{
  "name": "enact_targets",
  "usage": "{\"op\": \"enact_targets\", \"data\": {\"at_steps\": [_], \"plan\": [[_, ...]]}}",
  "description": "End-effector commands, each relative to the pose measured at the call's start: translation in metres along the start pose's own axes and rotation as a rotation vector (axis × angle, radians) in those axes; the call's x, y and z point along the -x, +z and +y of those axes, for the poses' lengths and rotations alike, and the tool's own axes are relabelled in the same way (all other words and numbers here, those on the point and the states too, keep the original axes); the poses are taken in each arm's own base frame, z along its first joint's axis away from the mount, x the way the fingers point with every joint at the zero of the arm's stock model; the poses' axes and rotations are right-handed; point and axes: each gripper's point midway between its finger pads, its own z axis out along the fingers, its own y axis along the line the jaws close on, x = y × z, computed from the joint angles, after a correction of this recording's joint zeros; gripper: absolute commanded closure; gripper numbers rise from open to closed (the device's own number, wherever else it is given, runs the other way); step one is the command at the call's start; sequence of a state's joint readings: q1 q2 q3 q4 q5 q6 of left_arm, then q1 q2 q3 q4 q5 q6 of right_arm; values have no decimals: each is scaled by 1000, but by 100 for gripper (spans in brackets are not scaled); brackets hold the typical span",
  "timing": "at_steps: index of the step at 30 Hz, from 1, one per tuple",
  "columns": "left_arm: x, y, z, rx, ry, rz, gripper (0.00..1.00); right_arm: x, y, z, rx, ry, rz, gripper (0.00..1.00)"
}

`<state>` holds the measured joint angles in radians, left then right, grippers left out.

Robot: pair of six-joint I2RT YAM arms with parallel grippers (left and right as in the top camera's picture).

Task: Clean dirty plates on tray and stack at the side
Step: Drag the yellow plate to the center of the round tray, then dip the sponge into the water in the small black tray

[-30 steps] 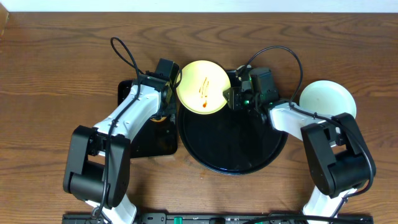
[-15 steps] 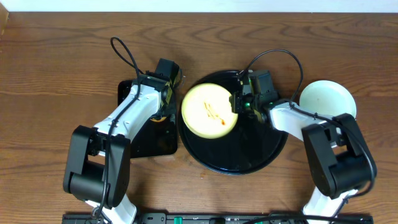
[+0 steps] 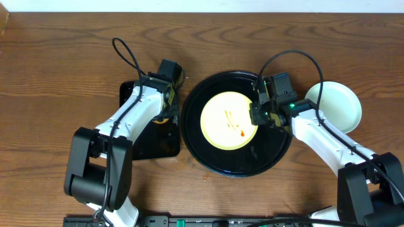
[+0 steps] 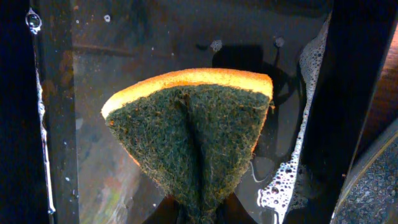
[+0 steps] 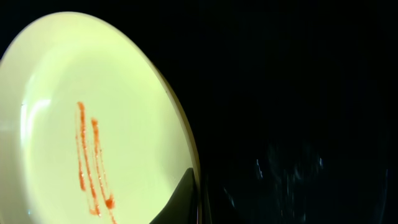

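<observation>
My right claw (image 3: 257, 115) is pressed together on the right-hand rim of the yellow plate (image 3: 224, 123). One dark finger (image 5: 185, 196) lies over that edge in the wrist view, just beside the reddish sauce streaks (image 5: 93, 162). The plate sits inside the round black tray (image 3: 208, 161), roughly at its middle, with a ring of bare glossy black all round it, broadest on the right. Whether the gripped edge is lifted off the tray I cannot tell. My left claw (image 4: 202, 210) pinches a folded sponge (image 4: 193, 130), green scouring face up with an orange edge, above the wet, sudsy rectangular tray (image 3: 148, 145), which lies just left of the round one. A pale mint plate (image 3: 341, 104) rests on the table (image 3: 63, 63) just beyond the round tray's right rim, close by my right forearm. Open wood stretches along the far side and to the left.
</observation>
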<state>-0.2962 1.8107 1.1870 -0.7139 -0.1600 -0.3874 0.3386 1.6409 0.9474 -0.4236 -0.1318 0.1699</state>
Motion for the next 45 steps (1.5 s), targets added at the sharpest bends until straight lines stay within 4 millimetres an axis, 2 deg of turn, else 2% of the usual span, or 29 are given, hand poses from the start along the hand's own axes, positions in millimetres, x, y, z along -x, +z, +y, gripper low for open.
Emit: {"op": "enact_targets", "data": {"at_steps": [1, 7, 12, 15, 19, 26, 28, 37, 39, 40, 41, 45], "plan": [[-3, 4, 3, 13, 10, 13, 88, -7, 2, -8, -36, -17, 31, 98], [-3, 4, 3, 12, 9, 12, 88, -7, 2, -21, -111, -17, 30, 97], [4, 4, 1, 1, 0, -15, 87, -7, 2, -22, -113, -17, 30, 97], [5, 7, 3, -5, 8, -7, 91, -7, 2, -22, -114, -17, 31, 97], [-4, 13, -19, -211, 123, 77, 92, -8, 2, -22, -114, -17, 32, 97], [-8, 28, -15, -438, 141, 167, 92, -8, 2, -22, -114, -18, 35, 97], [-10, 34, -9, -475, 135, 191, 92, -8, 2, -21, -113, -18, 34, 97], [-32, 86, 49, -423, -21, 339, 92, -8, 2, -22, -114, -17, 36, 97], [-38, 96, 70, -359, -68, 373, 83, -8, 2, -22, -114, -18, 35, 97], [-39, 96, 73, -354, -77, 376, 83, -9, 2, -22, -114, -17, 36, 97], [-39, 97, 76, -355, -85, 375, 77, -9, 2, -22, -114, -17, 36, 97], [-38, 96, 76, -351, -107, 378, 71, -8, 2, -22, -114, -18, 35, 97]]}}
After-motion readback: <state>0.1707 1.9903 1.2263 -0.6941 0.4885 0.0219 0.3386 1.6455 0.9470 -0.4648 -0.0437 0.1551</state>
